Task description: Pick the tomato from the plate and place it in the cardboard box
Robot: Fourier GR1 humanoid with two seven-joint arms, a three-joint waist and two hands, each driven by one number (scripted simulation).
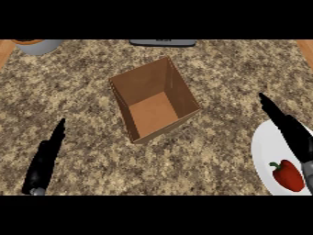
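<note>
A red vegetable with a green stem point(288, 175) lies on the white plate point(265, 151) at the lower right; it looks like a red pepper. My right hand point(295, 136) hovers over the plate's upper part with straight fingers pointing up and left, just above the vegetable and holding nothing. The open cardboard box point(156, 101) stands at the counter's middle, empty inside. My left hand point(46, 159) rests at the lower left, fingers straight.
A grey bowl point(38, 45) with something orange in it sits at the top left edge. A dark flat object point(163, 42) lies at the top centre. Wooden strips border the granite counter at both sides.
</note>
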